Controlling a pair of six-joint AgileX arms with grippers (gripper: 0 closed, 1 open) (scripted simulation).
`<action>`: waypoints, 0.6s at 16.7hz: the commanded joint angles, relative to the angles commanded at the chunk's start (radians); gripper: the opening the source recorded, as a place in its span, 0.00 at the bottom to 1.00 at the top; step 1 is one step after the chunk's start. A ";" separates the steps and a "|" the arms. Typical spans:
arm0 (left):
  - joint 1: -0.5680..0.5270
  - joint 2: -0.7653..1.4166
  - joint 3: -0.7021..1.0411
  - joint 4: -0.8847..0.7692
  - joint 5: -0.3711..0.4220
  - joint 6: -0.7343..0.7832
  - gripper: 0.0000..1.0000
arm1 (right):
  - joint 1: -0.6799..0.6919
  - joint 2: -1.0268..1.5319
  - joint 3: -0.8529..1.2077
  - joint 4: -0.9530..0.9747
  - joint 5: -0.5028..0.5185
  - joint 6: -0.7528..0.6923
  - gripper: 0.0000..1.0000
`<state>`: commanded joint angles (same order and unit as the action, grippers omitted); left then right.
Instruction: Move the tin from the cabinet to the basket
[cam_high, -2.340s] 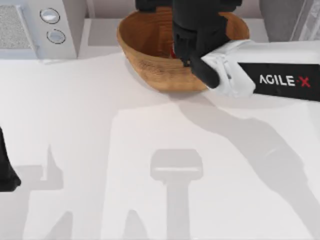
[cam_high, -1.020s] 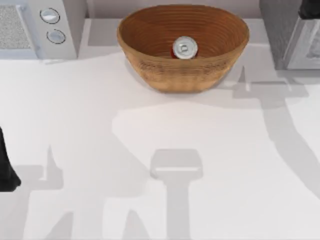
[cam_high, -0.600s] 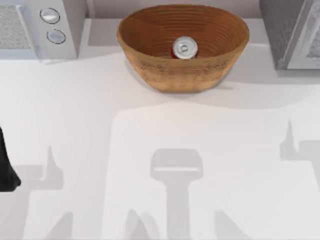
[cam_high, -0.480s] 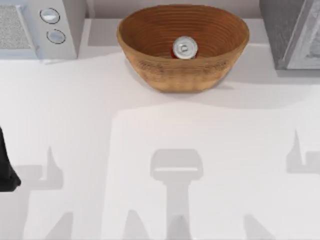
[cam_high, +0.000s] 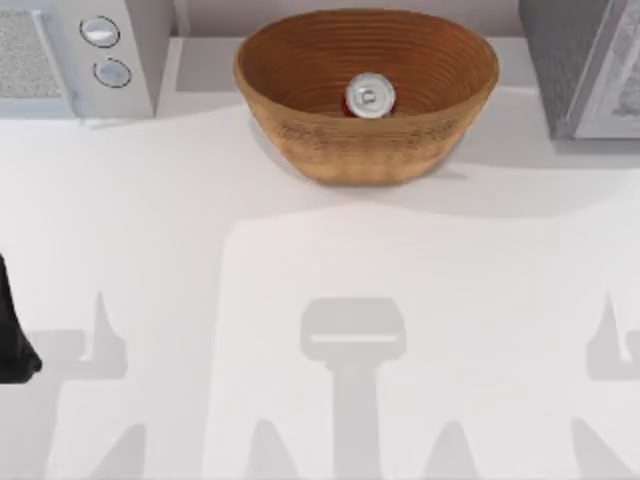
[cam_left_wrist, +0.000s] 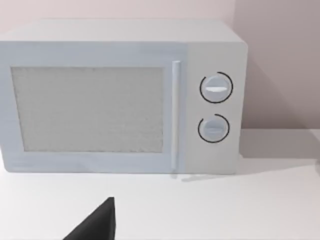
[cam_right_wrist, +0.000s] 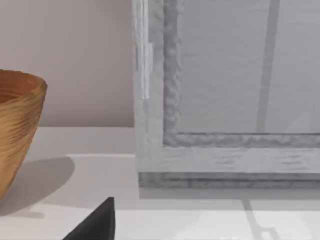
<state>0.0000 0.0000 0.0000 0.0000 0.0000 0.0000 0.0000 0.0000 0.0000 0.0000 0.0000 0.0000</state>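
Note:
The tin (cam_high: 369, 96), with a silver lid and red sides, stands upright on the floor of the brown woven basket (cam_high: 350, 150) at the back middle of the table. Nothing holds it. The grey cabinet (cam_high: 560, 60) stands at the back right, and its pale framed front (cam_right_wrist: 225, 155) is close up in the right wrist view, with the basket's wall (cam_right_wrist: 17, 125) beside it. A dark tip of my right gripper (cam_right_wrist: 95, 227) shows there, low over the table. My left arm (cam_high: 12, 340) is parked at the table's left edge, and its gripper (cam_left_wrist: 95, 227) faces the microwave.
A white microwave (cam_high: 60, 50) with two round knobs stands at the back left, and its door (cam_left_wrist: 90, 110) is shut. The white table (cam_high: 320, 260) stretches in front of the basket, crossed by arm shadows.
My right arm has let go of the tin in the basket and drawn back to the right, out of the top view. Its shadow has slid to the front right. The tin stayed put.

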 joint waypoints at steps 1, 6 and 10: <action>0.000 0.000 0.000 0.000 0.000 0.000 1.00 | 0.000 0.000 0.000 0.000 0.000 0.000 1.00; 0.000 0.000 0.000 0.000 0.000 0.000 1.00 | -0.052 0.070 0.025 0.066 -0.057 0.001 1.00; 0.000 0.000 0.000 0.000 0.000 0.000 1.00 | -0.217 0.303 0.086 0.264 -0.228 0.005 1.00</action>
<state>0.0000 0.0000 0.0000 0.0000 0.0000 0.0000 -0.2172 0.3028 0.0860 0.2640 -0.2277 0.0053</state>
